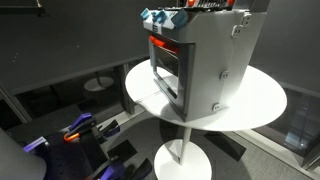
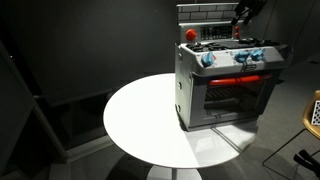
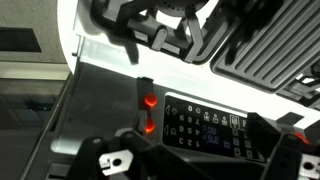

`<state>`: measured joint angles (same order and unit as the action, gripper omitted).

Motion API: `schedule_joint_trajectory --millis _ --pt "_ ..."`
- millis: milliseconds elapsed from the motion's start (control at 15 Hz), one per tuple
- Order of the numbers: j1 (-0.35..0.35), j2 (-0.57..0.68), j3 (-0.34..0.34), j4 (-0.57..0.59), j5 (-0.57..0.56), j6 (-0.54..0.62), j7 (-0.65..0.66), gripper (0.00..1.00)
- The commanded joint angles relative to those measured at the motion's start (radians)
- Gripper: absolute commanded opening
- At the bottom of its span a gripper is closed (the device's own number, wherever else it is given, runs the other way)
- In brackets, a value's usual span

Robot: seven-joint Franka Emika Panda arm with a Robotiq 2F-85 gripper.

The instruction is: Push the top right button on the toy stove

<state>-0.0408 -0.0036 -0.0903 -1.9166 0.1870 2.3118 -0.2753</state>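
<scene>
Grey plastic toy stove (image 2: 225,85) on round white table (image 2: 140,120); black gripper (image 3: 200,160) hangs over stove's top, above 2 glowing red buttons (image 3: 148,101), jaws spread wide, gripping nothing.

Stove: the boxy plastic toy stove (image 2: 186,95) was grey.
Knobs: its round front knobs (image 2: 208,59) were blue.
Oven: the glass oven window (image 2: 235,85) was dark.
Buttons: two lit buttons (image 3: 149,101) were red.
Table: the round table (image 2: 140,120) was white.

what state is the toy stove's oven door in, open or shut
Shut: the oven door sits flat against the front of the toy stove in both exterior views, not swung down.
</scene>
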Motion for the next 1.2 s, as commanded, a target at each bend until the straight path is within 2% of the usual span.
schedule_joint_trajectory --millis 0,800,1133 --pt "-0.016 -0.075 0.003 -0.028 -0.023 -0.102 0.041 1.0" --pt "-0.039 -0.242 0.0 -0.056 -0.158 -0.459 0.209 1.0" --pt "-0.04 -0.279 -0.004 -0.05 -0.168 -0.585 0.245 1.0"
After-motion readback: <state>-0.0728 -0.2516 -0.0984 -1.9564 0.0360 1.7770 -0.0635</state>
